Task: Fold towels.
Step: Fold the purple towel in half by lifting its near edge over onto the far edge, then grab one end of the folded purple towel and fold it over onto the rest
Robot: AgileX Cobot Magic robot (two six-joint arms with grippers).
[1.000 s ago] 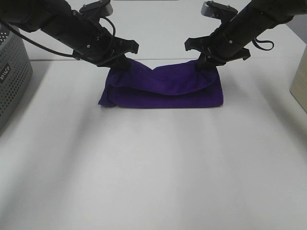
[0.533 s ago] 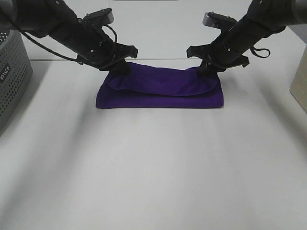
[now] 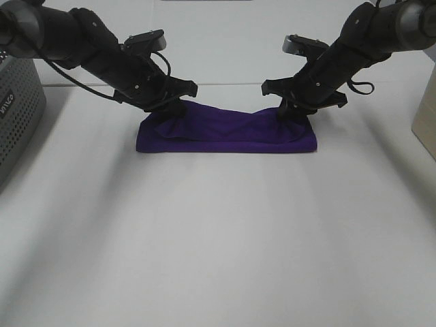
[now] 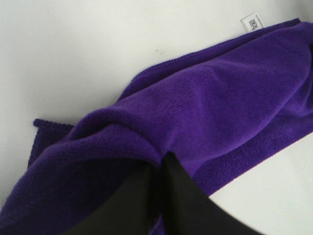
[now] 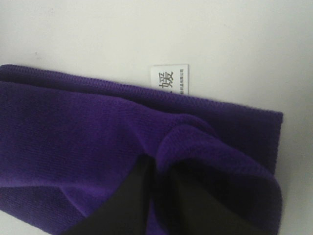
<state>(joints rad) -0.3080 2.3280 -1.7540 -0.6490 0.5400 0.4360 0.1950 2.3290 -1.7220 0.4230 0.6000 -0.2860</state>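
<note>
**Desk:** Where's the towel (image 3: 225,133) rn?

**Me:** On the far part of the white table (image 3: 218,245), approx. centre, lying as a long folded purple band running left to right. I've got both arms on it.

**Desk:** Grippers?

**Me:** L gripper (image 3: 170,107) is clamped on a bunched fold at the towel's left end. My wrist cam shows the two dark fingers (image 4: 186,200) almost together w/ cloth pinched between them. R gripper (image 3: 291,109) is the same at the right end, closed on a raised hump of fabric.

**Desk:** Tag?

**Me:** The white tag (image 5: 169,78) pokes out from one edge onto the table, near the R gripper (it has printed characters, but I can't read them properly).

**Desk:** Anything else?

**Me:** The top layer sags and wrinkles btwn the two pinch points. There's a grey perforated basket (image 3: 17,116) at the left edge, well apart from the towel.
</note>
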